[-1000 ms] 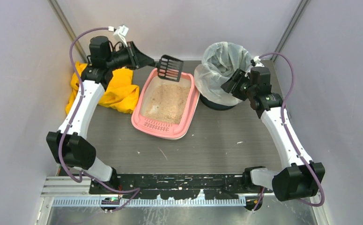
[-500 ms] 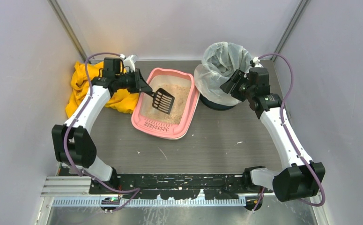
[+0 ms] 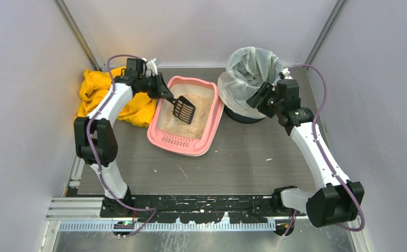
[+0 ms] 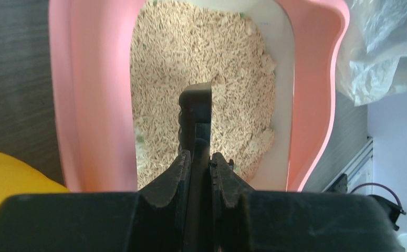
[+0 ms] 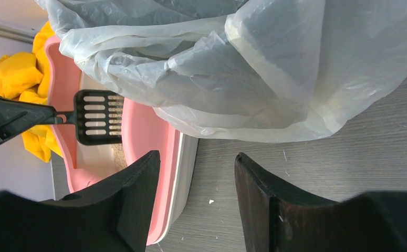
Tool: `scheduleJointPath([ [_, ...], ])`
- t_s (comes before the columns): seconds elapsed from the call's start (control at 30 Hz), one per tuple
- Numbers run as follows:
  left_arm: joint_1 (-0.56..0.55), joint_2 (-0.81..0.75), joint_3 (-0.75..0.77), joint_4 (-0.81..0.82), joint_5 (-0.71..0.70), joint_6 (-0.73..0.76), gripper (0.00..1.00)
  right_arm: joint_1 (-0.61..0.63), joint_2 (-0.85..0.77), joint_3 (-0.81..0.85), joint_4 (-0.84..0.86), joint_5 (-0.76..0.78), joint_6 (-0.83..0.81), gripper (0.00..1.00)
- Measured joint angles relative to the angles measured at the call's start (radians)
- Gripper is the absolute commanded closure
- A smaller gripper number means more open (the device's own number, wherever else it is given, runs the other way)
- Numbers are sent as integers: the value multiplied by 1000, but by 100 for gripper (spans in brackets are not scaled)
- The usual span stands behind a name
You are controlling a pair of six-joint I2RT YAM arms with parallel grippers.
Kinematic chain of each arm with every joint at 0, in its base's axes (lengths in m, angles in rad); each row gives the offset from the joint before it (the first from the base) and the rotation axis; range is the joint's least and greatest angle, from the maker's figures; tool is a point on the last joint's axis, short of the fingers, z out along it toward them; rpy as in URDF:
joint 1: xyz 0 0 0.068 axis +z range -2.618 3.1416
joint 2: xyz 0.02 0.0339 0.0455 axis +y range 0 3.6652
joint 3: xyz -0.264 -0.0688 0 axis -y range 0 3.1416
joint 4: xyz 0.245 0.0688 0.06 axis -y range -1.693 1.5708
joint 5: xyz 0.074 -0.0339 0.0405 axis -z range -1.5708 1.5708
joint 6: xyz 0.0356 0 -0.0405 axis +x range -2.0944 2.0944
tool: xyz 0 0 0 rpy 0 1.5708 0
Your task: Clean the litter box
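Yellow cloth (image 3: 114,100) lies bunched in the far-left corner of the surface (image 3: 232,157), soft and creased. Just to its right, the left gripper (image 3: 163,94) is clenched on the thin handle of a black slotted scoop (image 3: 183,108), whose blade hangs tilted over the litter box (image 3: 180,142). That shallow pink tray with rounded corners sits left of centre toward the far edge, its slotted lip at the near short end. The litter (image 3: 198,118) inside is beige, coarse and pellet-like, spread unevenly, with bare white floor showing along the far wall.

To scoop well, I'd say the blade should go in low and nearly flat and slide under the grains rather than plough them over the smooth rim. Then it should lift level and shake gently so loose grains drop through the slots.

Close beside the tray on its right, a round bin wears a crinkled clear liner (image 3: 248,71), thin and floppy. The right gripper (image 5: 196,163) hovers at the bin's near side, jaws partly open and holding nothing.
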Motion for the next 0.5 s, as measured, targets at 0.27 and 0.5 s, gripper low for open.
scheduleJointPath([
  [0.27,-11,88,124,-16,-41,36,100,0,0,-4,1,4,0,40],
  [0.5,-67,214,240,-76,-69,80,100,0,0,-17,-2,6,-2,40],
])
